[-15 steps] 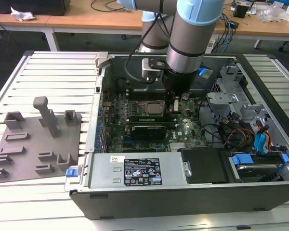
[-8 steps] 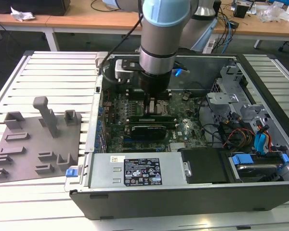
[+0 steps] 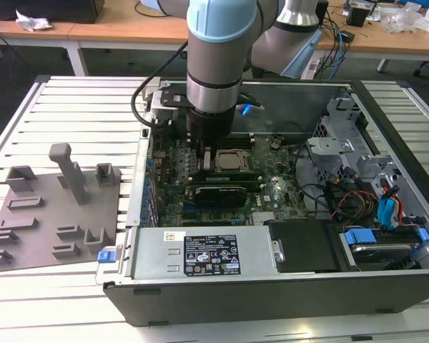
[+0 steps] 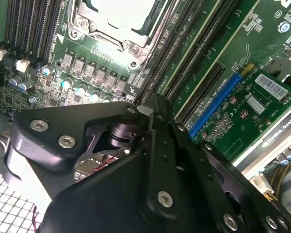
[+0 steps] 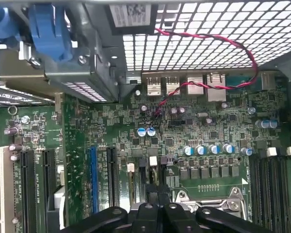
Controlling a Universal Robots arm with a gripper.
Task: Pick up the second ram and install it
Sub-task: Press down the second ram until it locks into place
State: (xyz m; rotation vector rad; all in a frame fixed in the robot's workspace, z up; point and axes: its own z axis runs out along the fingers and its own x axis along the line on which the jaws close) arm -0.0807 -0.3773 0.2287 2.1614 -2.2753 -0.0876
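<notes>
Grey plastic tray (image 3: pixel 28 236) sat on the exterior view's left, no green stick visible on it. Arm was down inside the open PC case (image 3: pixel 272 304), gripper (image 3: pixel 202 151) just beside the CPU socket (image 3: pixel 231 161), low over the motherboard (image 3: pixel 275 194); likely placed there to reach the memory slots.

Second wrist view: gripper (image 4: pixel 148 112) hung over the near ends of the black memory slots (image 4: pixel 184 63), next to the socket (image 4: pixel 116 19).

First wrist view: gripper (image 5: pixel 157 196) lined up along the slot direction. It was closed. The second ram wasn't discernible, so its location and look stayed unconfirmed.
</notes>
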